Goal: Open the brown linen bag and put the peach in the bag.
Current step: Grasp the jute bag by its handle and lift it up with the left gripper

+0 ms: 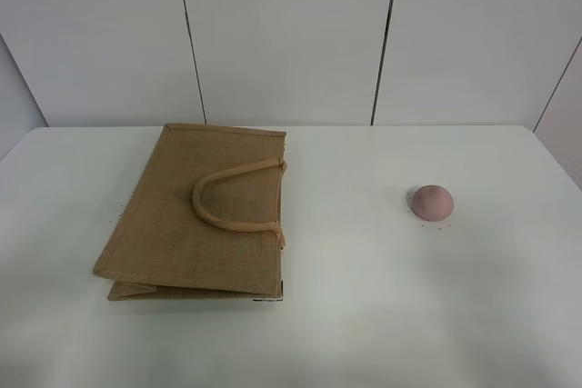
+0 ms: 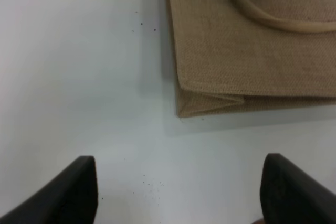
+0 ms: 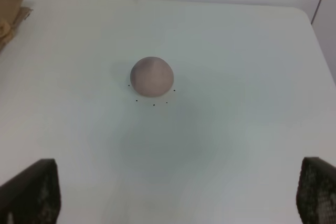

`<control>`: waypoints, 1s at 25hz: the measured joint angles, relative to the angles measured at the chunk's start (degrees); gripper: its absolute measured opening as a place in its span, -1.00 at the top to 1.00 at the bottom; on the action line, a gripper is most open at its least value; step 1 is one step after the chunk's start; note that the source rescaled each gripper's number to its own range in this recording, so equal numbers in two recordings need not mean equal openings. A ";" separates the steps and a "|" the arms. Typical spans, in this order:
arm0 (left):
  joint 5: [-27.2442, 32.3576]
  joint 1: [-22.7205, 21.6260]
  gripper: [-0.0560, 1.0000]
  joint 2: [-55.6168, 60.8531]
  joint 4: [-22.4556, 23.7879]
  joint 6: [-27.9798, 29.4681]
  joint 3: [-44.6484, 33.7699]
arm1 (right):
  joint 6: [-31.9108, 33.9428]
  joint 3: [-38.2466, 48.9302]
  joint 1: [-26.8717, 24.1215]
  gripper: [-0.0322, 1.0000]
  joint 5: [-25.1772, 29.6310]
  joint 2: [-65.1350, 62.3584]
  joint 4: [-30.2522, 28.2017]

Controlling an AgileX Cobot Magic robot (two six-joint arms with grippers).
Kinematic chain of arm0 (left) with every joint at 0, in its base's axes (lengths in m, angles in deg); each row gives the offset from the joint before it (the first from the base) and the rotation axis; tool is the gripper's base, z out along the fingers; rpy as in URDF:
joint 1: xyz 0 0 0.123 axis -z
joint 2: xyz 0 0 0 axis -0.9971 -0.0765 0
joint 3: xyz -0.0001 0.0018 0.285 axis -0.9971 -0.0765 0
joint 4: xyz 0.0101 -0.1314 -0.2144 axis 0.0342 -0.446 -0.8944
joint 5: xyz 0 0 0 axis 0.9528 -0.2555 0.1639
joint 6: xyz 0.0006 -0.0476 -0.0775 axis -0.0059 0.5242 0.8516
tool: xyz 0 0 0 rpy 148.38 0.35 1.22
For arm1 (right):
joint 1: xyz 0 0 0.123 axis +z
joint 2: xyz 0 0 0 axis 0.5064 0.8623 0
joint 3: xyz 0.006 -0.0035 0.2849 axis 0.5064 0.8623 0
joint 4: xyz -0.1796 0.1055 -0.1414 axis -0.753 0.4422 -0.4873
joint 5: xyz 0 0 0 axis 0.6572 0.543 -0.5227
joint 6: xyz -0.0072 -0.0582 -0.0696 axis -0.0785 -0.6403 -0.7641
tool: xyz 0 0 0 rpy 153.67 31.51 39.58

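Note:
The brown linen bag [image 1: 195, 211] lies flat and closed on the white table [image 1: 364, 315], left of centre, one beige loop handle [image 1: 232, 197] resting on top. Its corner also shows in the left wrist view [image 2: 247, 40]. The peach [image 1: 431, 202] sits on the table to the right, well apart from the bag; it also shows in the right wrist view [image 3: 151, 76]. My left gripper [image 2: 178, 192] is open and empty, a short way from the bag's near corner. My right gripper [image 3: 178, 198] is open and empty, short of the peach. Neither arm shows in the exterior view.
White wall panels [image 1: 291, 34] stand behind the table's back edge. Small dark specks dot the table around the peach and near the bag. A sliver of the bag [image 3: 10, 14] shows at the edge of the right wrist view.

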 joint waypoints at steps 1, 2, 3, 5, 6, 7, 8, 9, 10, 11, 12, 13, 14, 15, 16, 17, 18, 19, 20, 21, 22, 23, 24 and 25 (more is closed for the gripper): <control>0.00 0.00 -0.92 0.00 0.00 0.00 0.00 | 0.00 0.00 0.00 -1.00 0.00 0.00 0.00; 0.00 0.00 -0.92 0.00 0.00 0.00 0.00 | 0.00 0.00 0.00 -1.00 0.00 0.00 0.00; 0.00 0.00 -0.92 0.00 0.00 0.00 0.00 | 0.00 0.00 0.00 -1.00 0.00 0.00 0.00; 0.00 0.00 -0.92 0.00 0.00 0.00 0.00 | 0.00 0.00 0.00 -1.00 0.00 0.00 0.00; 0.00 0.00 -0.92 0.00 0.00 0.00 0.00 | 0.00 0.00 0.00 -1.00 0.00 0.00 0.00; 0.00 0.00 -0.92 0.00 0.00 0.00 0.00 | 0.00 0.00 0.00 -1.00 0.00 0.00 0.00; 0.00 0.00 -0.92 0.00 0.00 0.00 0.00 | 0.00 0.00 0.00 -1.00 0.00 0.00 0.00; 0.00 0.00 -0.92 0.00 0.00 0.00 0.00 | 0.00 0.00 0.00 -1.00 0.00 0.00 0.00; 0.00 0.00 -0.92 0.00 0.00 0.00 0.07 | 0.00 0.00 0.00 -1.00 0.00 0.00 0.00; 0.00 0.00 -0.92 -0.16 0.00 0.00 0.37 | 0.00 0.00 0.00 -1.00 0.00 0.00 0.00; 0.00 0.00 -0.92 -1.02 0.04 0.00 1.01 | 0.00 0.00 0.00 -1.00 0.00 0.00 0.00; 0.00 0.00 -0.92 -2.76 0.04 0.00 1.93 | 0.00 0.00 0.00 -1.00 0.00 0.00 0.00; 0.00 0.00 -0.92 -4.82 0.04 0.00 3.08 | 0.00 0.00 0.00 -1.00 0.00 0.00 0.00; 0.00 0.00 -0.92 -7.82 0.04 0.00 4.21 | 0.00 0.00 0.00 -1.00 0.00 0.00 0.00; 0.00 0.00 -0.92 -11.32 0.04 0.00 5.75 | 0.00 0.00 0.00 -1.00 0.00 0.00 0.00; 0.00 0.00 -0.92 -14.58 0.04 0.00 7.48 | 0.00 0.00 0.00 -1.00 0.00 0.00 0.00; 0.00 0.00 -0.92 -18.82 0.04 0.00 8.99 | 0.00 0.00 0.00 -1.00 0.00 0.00 0.00; -0.06 0.00 -0.92 -23.23 0.04 0.00 10.85 | 0.00 0.00 0.00 -1.00 0.00 0.00 0.00; -0.06 0.00 -0.92 -27.79 0.04 0.00 12.73 | 0.00 0.00 0.00 -1.00 0.00 0.00 0.00; -0.28 0.00 -0.92 -31.70 0.04 0.00 14.62 | 0.00 0.00 0.00 -1.00 0.00 0.00 0.00; -0.63 0.00 -0.92 -36.50 0.06 0.00 16.18 | 0.00 0.00 0.00 -1.00 0.00 0.00 0.00; -1.09 0.00 -0.92 -41.36 0.13 0.00 18.10 | 0.00 0.00 0.00 -1.00 0.00 0.00 0.00; -1.67 0.00 -0.92 -45.38 0.18 0.00 20.02 | 0.00 0.00 0.00 -1.00 0.00 0.00 0.00; -2.18 0.00 -0.92 -50.19 0.18 0.00 22.08 | 0.00 0.00 0.00 -1.00 0.00 0.00 0.00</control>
